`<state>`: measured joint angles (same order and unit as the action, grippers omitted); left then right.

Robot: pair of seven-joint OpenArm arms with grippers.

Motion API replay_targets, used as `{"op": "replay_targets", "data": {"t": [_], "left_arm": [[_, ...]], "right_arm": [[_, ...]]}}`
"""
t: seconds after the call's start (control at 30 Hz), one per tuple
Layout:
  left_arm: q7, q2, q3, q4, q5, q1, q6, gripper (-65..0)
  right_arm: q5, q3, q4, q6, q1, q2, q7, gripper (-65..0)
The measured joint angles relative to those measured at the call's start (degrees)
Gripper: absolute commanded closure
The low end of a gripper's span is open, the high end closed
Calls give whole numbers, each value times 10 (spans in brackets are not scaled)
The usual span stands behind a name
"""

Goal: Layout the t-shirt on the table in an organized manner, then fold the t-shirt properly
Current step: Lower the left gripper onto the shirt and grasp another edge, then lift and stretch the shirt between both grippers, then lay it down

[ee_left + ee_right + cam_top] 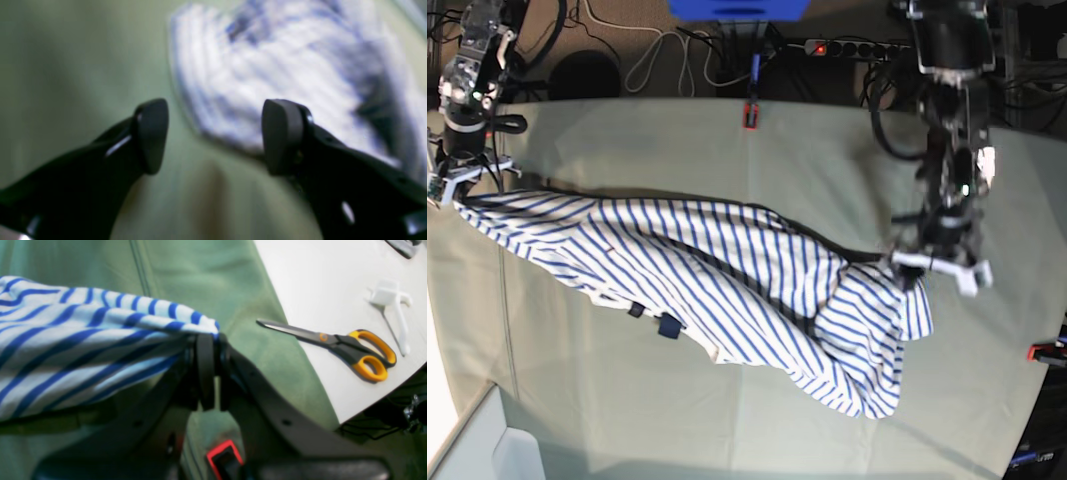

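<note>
The t-shirt (727, 290) lies stretched in a long slanting band across the table (827, 160), running from the far left edge of the base view down toward the lower right. It is white with thin blue stripes, and it is far from flat: the cloth is bunched and twisted along its length, with deep folds through the middle and a rumpled, hanging-looking lump at the right end. A small dark blue tag (667, 327) sticks out along the lower edge, with a second small dark bit beside it. The table is covered in pale green creased cloth, and a red clamp (751, 114) sits at its far edge.

The right gripper (212, 340) is clenched on a corner of the t-shirt (83, 340), its 2 black fingers pressed together with the striped cloth pinched between them and pulled taut off to the side. In the base view this gripper (449, 185) sits at the left edge of the table, holding that end of the shirt up.

The left gripper (213, 136) has its 2 fingers spread wide apart with nothing between them. Its view is blurred; the striped cloth (283, 73) shows beyond the fingertips, and green table beneath. In the base view it (937, 262) sits just above the bunched right end of the shirt.

Beside the green cloth, in the right wrist view, a white surface (320, 280) carries scissors (337, 343) with orange handles and a small white plastic piece (392, 306).
</note>
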<state>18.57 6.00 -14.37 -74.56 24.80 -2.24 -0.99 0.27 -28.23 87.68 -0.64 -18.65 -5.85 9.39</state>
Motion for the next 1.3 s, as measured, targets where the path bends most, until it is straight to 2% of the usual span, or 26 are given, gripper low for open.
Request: {"op": "replay_targets", "data": {"t": [0.2,0.43,0.63,0.67,0.73,0.83,0.93,1.03,1.3], "left_arm": [[-33,-7,5,80,3,4,12,-427],[-32,-8,7,129,3,55,12,-427],[-38,-5,55,173,0,96,9,-415],[-39,-6,59,173,0,96,9,-382],[-37,-6,58,173,6,94,12,-261],[-24,-6,56,170,7,92,11,0],[-16,-7,56,152,9,83,7,-25],[-13,-5,46,99,9,55,7,0],[1,-5,-81,-142,9,-65,7,-1]], "right_arm": [[0,0,0,0,3,0,0,0],[0,0,0,0,4,0,0,0],[0,1,-1,0,4,0,0,0],[0,1,-1,0,5,0,0,0],[0,1,-1,0,5,0,0,0],[0,0,-2,0,12,0,4,0],[0,1,-10,0,21,0,-2,0],[0,0,-24,0,27,-2,5,0],[0,1,-29,0,32,-2,-2,0]]}}
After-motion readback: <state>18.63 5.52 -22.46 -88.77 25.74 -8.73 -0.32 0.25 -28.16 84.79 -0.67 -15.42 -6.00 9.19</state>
